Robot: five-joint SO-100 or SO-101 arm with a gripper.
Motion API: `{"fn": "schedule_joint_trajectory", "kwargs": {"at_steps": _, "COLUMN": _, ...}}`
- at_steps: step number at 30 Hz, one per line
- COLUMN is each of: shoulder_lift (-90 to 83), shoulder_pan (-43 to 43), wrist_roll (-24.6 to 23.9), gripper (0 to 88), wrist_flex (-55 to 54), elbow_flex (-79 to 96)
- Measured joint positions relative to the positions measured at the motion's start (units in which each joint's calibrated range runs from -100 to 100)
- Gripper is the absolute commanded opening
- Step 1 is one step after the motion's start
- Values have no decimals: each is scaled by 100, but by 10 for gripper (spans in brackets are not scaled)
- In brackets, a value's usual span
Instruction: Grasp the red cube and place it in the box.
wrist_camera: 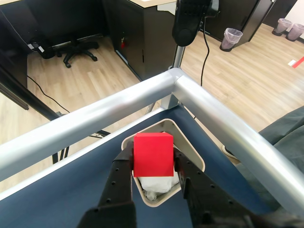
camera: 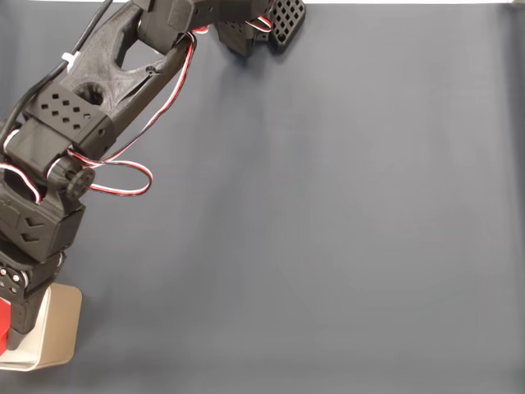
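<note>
Red and plain-faced, the red cube sits clamped between the two black fingers of the hand in the wrist view, lower centre of the frame. It hangs directly over the box, whose beige rim and white inside show around and beneath it. No writing or brand can be read on the cube, the box or the arm in either view.

In the fixed view the black arm runs down the left edge of the frame, from its base parts at upper centre to the wrist at lower left, with red, white and black wires looping beside it. The wrist leans over the box, which lies in the lower left corner on the dark blue counter. A sliver of the red cube shows at the very left edge there, with one finger beside it, reaching into the box.

The wrist view gives what the fixed view hides: the grip on the cube, and the box set close to the counter's corner. It also shows silver metal rails meeting at an angle past the box, a wooden floor beyond them, an office chair at upper left and waste bins at upper right.
</note>
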Motion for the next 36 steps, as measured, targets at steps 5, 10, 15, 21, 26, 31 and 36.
{"fn": "schedule_joint_trajectory", "kwargs": {"at_steps": 5, "shoulder_lift": 35, "shoulder_pan": 37, "wrist_roll": 0, "gripper": 50, "wrist_flex": -56, "elbow_flex": 0}}
{"fn": "schedule_joint_trajectory", "kwargs": {"at_steps": 10, "shoulder_lift": 35, "shoulder_pan": 37, "wrist_roll": 0, "gripper": 51, "wrist_flex": -95, "elbow_flex": 0}}
{"fn": "schedule_joint_trajectory", "kwargs": {"at_steps": 15, "shoulder_lift": 35, "shoulder_pan": 96, "wrist_roll": 0, "gripper": 52, "wrist_flex": -151, "elbow_flex": 0}}
{"fn": "schedule_joint_trajectory", "kwargs": {"at_steps": 21, "shoulder_lift": 35, "shoulder_pan": 96, "wrist_roll": 0, "gripper": 54, "wrist_flex": -151, "elbow_flex": 0}}
{"fn": "schedule_joint_trajectory", "kwargs": {"at_steps": 26, "shoulder_lift": 35, "shoulder_pan": 96, "wrist_roll": 0, "gripper": 254, "wrist_flex": -151, "elbow_flex": 0}}
{"fn": "schedule_joint_trajectory", "kwargs": {"at_steps": 31, "shoulder_lift": 35, "shoulder_pan": 96, "wrist_roll": -39, "gripper": 490, "wrist_flex": 270, "elbow_flex": -163}}
{"fn": "schedule_joint_trajectory", "kwargs": {"at_steps": 36, "shoulder_lift": 35, "shoulder_pan": 96, "wrist_roll": 0, "gripper": 564, "wrist_flex": 350, "elbow_flex": -325}}
